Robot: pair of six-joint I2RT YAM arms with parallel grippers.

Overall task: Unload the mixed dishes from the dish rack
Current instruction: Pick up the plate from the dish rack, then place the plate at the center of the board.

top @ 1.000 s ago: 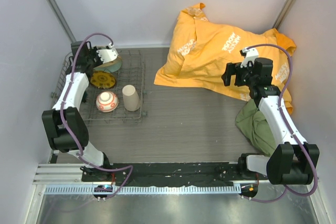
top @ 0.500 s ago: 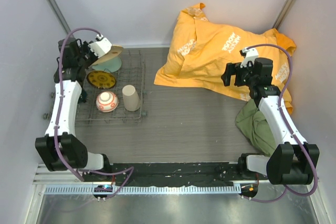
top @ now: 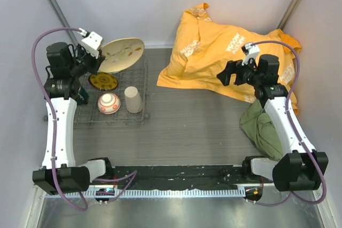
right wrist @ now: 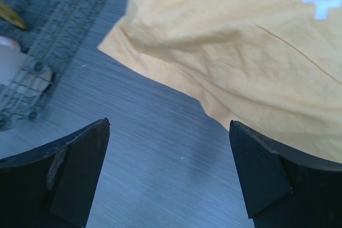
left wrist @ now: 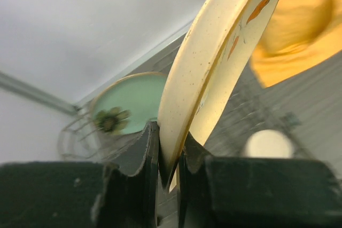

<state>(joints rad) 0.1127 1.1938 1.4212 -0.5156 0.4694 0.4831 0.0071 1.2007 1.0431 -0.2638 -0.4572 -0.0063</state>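
My left gripper (top: pixel 98 57) is shut on the rim of a cream plate with orange marks (top: pixel 122 54) and holds it tilted above the back of the grey wire dish rack (top: pixel 145 95). The left wrist view shows the jaws (left wrist: pixel 168 143) pinching that plate's edge (left wrist: pixel 214 62). The pale green flower-marked plate (left wrist: pixel 131 102) stands in the rack behind it. The yellow-and-dark plate (top: pixel 103 81), white-and-red bowl (top: pixel 108 103) and beige cup (top: pixel 133 100) stay in the rack. The dark green mug is not clearly seen. My right gripper (top: pixel 227 76) is open and empty over the front edge of the orange cloth.
A crumpled orange cloth (top: pixel 224 49) lies at the back right, also filling the right wrist view (right wrist: pixel 240 36). A green cloth (top: pixel 261 126) lies by the right arm. The rack's corner (right wrist: pixel 53 41) shows at the left of the right wrist view.
My left arm has lifted the cream plate up out of the rack and tilted it flatter. My right gripper has shifted slightly left and back.
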